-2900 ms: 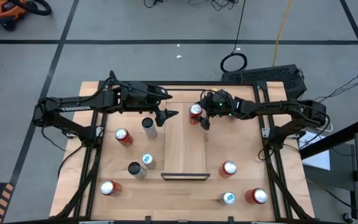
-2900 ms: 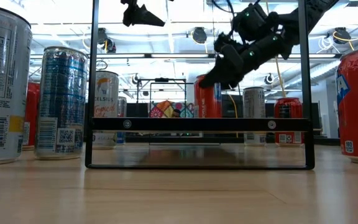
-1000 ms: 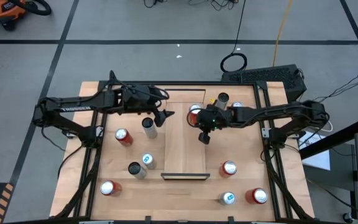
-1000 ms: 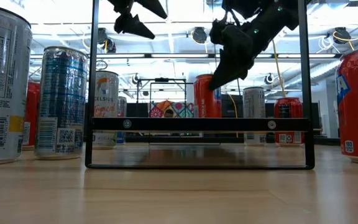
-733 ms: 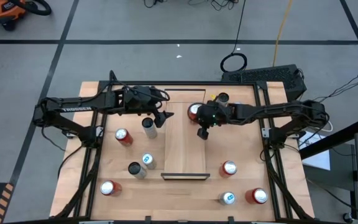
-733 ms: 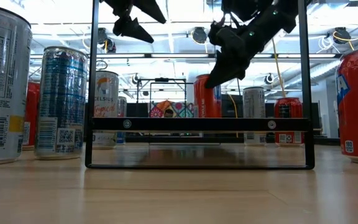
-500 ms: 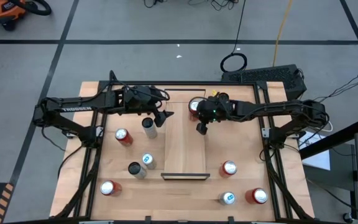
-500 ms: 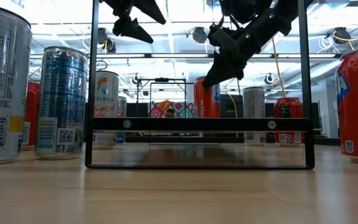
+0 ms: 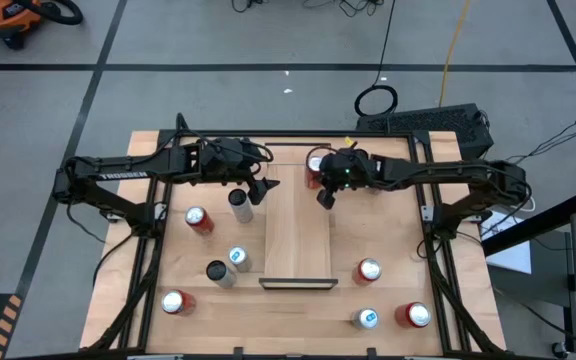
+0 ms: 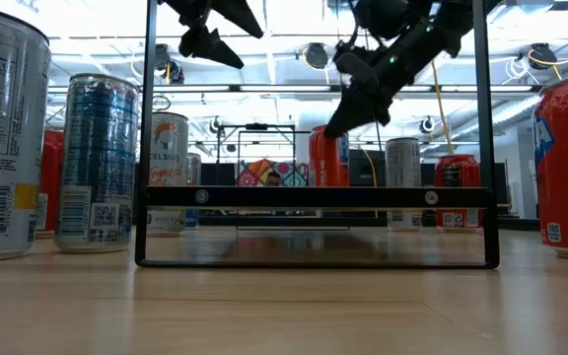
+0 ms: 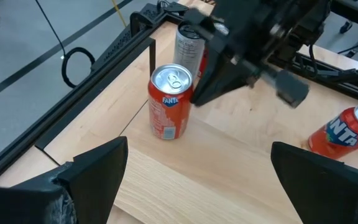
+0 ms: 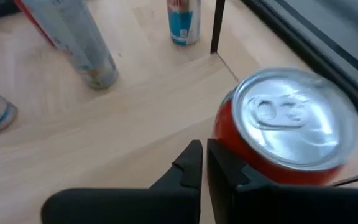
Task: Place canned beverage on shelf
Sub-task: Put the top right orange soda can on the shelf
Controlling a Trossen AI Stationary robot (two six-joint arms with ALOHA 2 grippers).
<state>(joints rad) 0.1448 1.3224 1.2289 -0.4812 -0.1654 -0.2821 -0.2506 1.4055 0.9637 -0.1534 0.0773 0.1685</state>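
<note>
An orange Fanta can [image 9: 314,164] stands upright on its base at the far end of the light-wood shelf [image 9: 298,240]; it also shows in the left wrist view [image 11: 169,102] and, blurred, in the right wrist view [image 12: 288,124]. My right gripper [image 9: 323,198] is shut and hangs just near-right of the can, its tips near the can's top. My left gripper [image 9: 268,186] hovers open above the shelf's left edge, its fingers wide apart [image 11: 204,180] with nothing between them. My right gripper lies with the outer side of one shut finger [image 12: 225,165] against the can's side wall [image 11: 187,93], on its near-right side. The fingers slant down from the table's far right. The can stands upright on the shelf.
Several more cans stand on the tabletop: red [image 9: 198,220], tall silver [image 9: 240,205], blue-white [image 9: 236,257] and dark [image 9: 218,272] left of the shelf, and red [image 9: 368,270], blue [image 9: 366,318] and red [image 9: 415,315] to its right. A silver can [image 11: 188,40] stands behind the Fanta can. Black rails [image 9: 428,215] frame the table.
My right gripper, now shut, has swung toward the table's far edge and risen a little. The orange can has slid a short way along the shelf toward the far edge, staying upright.
</note>
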